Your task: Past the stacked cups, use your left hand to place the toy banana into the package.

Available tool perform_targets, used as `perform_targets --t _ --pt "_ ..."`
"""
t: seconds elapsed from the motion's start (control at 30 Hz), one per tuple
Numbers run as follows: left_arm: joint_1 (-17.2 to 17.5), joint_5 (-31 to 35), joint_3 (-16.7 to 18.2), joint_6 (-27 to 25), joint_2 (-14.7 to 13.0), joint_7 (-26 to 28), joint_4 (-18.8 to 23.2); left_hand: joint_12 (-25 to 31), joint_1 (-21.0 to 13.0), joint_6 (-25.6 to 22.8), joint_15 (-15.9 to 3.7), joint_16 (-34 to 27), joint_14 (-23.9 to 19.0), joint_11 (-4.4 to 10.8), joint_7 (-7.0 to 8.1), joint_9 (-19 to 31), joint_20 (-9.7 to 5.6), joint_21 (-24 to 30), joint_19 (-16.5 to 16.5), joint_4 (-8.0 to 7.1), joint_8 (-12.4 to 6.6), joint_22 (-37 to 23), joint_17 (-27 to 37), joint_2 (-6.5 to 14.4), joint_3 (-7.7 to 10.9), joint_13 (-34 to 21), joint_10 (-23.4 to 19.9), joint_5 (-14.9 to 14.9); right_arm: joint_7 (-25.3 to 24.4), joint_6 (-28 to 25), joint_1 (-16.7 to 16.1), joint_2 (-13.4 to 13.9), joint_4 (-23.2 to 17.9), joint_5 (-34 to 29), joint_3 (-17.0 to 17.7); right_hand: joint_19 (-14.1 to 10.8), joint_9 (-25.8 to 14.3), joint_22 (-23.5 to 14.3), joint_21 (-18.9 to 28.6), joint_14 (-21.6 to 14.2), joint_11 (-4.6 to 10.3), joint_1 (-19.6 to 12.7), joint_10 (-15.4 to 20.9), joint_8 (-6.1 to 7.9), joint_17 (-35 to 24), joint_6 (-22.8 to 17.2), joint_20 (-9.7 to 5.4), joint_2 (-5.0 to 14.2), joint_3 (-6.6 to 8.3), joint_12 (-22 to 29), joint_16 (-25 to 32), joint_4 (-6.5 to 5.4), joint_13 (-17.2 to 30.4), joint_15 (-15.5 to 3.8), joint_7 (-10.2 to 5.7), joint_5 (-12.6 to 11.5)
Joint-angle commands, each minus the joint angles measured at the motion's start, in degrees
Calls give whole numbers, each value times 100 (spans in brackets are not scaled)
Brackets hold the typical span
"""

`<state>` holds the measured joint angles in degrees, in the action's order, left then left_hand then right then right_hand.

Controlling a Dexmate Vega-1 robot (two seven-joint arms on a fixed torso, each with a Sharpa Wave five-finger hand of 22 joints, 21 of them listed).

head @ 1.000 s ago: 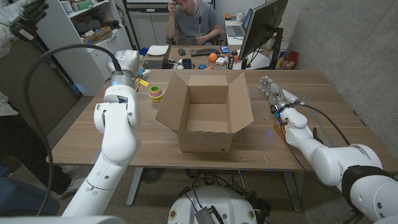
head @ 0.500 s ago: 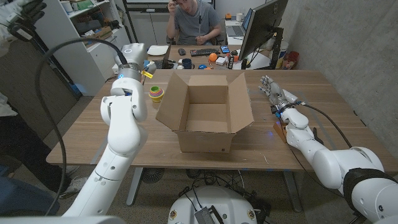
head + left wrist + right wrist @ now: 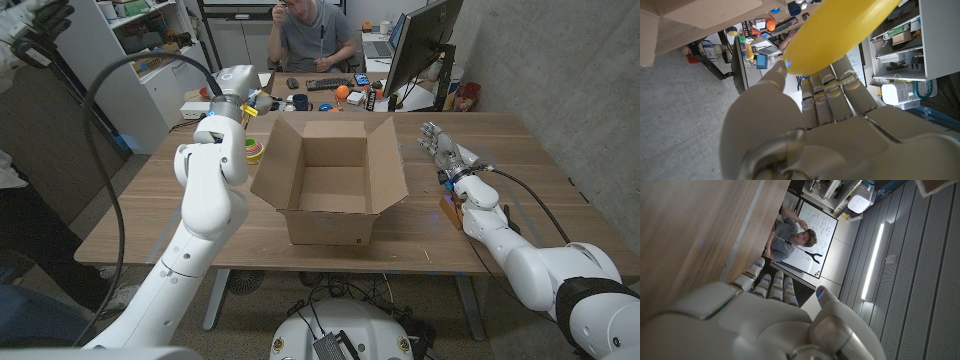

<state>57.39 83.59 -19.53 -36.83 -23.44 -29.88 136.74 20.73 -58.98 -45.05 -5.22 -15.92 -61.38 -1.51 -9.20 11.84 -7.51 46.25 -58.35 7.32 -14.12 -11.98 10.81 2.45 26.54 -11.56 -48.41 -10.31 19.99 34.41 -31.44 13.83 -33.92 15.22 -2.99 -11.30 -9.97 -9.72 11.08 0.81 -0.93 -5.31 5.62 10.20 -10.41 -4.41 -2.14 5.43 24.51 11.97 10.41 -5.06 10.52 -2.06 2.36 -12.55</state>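
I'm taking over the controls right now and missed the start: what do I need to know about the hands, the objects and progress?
Left hand: raised by the box's far left corner, holding the toy banana.
Right hand: above the table right of the box, holding nothing, fingers apart.
Cardboard box: open, mid-table, nothing visible inside.
Stacked cups: left of the box.
Done: banana picked up.
Left: carry it over the opening and release.

Wrist cam on my left hand is looking along the back of it, and the toy banana is right there, big and yellow, pinched between the thumb and the fingers. A brown cardboard flap of the package pokes into one corner. Past the fingers I can make out a cluttered desk with a keyboard and bottles, plus white shelving.
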Motion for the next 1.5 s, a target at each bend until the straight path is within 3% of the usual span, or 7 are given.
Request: perform_targets --t 0.03,0.43,0.77,1.5 --pt "-350 -694 -242 -129 -169 -312 33 -39 -471 -75 -784 13 -624 551 3 28 -413 54 -146 -33 26 -4 17 530 23 -28 -547 -17 41 55 2 17 41 73 3 11 -35 -14 -4 -40 -4 -14 48 52 -4 -20 -153 -54 -2 16 7 25 29 -110 12 -17" --pt "-629 -751 -627 -238 -388 -348 26 -55 -431 -98 -783 37 -633 527 7 29 -412 85 -139 -39 42 6 15 530 28 -28 -584 -22 63 35 -99 72 -119 119 22 13 -36 -14 -3 -43 -9 -8 52 53 -5 -27 -149 -57 -9 16 7 26 29 -112 20 -19" --pt "-809 -1412 -718 -237 -486 -433 106 -75 -404 -122 -784 50 -650 546 6 29 -407 109 -130 -40 52 14 16 534 34 -31 -589 -26 14 -25 -253 139 -399 188 19 13 -36 -14 -2 -49 -10 -7 54 52 -4 -31 -151 -56 -11 16 8 30 29 -100 19 -22" --pt "-1386 -2076 -1423 -346 -844 -767 -64 -110 -360 -149 -784 78 -683 551 26 31 -400 159 -109 -33 81 29 19 544 56 -41 -621 -32 -126 -155 -598 303 -947 358 19 7 -36 -14 2 -56 -19 -6 64 49 -2 -31 -147 -56 -17 18 7 39 29 -102 19 -26"
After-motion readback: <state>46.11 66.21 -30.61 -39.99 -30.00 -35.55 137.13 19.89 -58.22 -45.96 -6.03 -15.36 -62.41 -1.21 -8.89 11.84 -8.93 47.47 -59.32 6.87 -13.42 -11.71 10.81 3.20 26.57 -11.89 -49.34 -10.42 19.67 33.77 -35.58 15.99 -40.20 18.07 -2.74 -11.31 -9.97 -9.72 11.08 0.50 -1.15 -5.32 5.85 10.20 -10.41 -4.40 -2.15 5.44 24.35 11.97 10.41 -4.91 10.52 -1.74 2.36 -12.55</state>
